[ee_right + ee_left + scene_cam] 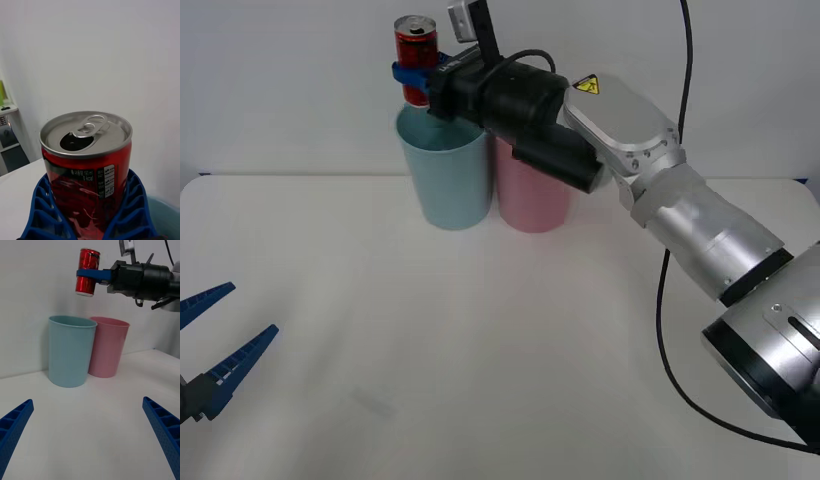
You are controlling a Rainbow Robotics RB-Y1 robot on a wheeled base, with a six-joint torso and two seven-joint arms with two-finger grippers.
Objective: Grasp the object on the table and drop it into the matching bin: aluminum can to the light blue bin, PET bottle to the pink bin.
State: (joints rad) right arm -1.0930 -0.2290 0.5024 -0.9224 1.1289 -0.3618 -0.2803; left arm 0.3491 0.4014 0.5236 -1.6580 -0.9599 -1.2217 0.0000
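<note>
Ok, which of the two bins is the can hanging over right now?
The light blue bin, the one on the robot's left. The right gripper holds the aluminum can above its rim; the pink bin stands beside it, under the arm.

A red aluminum can [416, 52] with silver top is seen; ribbed blue fingers [41, 210]; light blue bin [444, 178]; pink bin [530, 195]; white table [480, 350].

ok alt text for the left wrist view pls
The right tool holds the red can upright in the air above the light blue bin, which stands beside the pink bin on the white table. The left tool's open blue fingers frame the foreground.
</note>
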